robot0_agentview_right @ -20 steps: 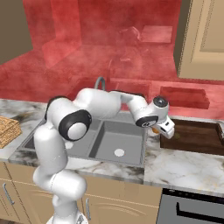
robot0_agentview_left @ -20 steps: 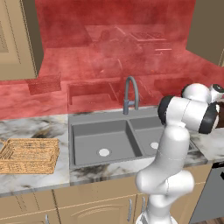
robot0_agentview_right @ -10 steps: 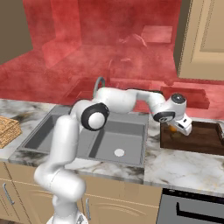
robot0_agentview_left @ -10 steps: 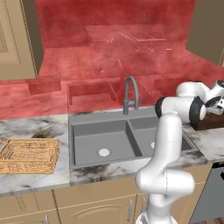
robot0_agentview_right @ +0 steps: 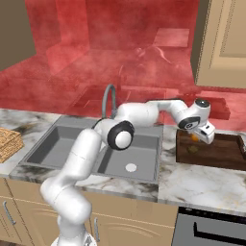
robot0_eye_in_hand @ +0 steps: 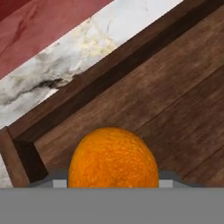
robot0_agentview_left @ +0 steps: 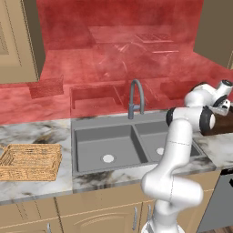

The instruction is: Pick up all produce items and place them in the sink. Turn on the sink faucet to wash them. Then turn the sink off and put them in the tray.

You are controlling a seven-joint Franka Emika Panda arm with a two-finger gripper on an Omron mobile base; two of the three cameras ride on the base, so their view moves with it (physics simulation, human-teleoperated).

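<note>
Gripper (robot0_agentview_right: 197,138) apparently clamped on orange produce (robot0_eye_in_hand: 113,158) over wooden block (robot0_agentview_right: 216,153).

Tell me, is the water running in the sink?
Off, as far as the pictures show: no stream falls from the faucet, and both basins of the sink look dry, drains bare.

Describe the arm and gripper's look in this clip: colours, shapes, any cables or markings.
The arm is glossy white, built of rounded tubular links with dark round joint caps. The gripper is a small white boxy hand with a dark round face above it. No cables or markings are visible.
</note>
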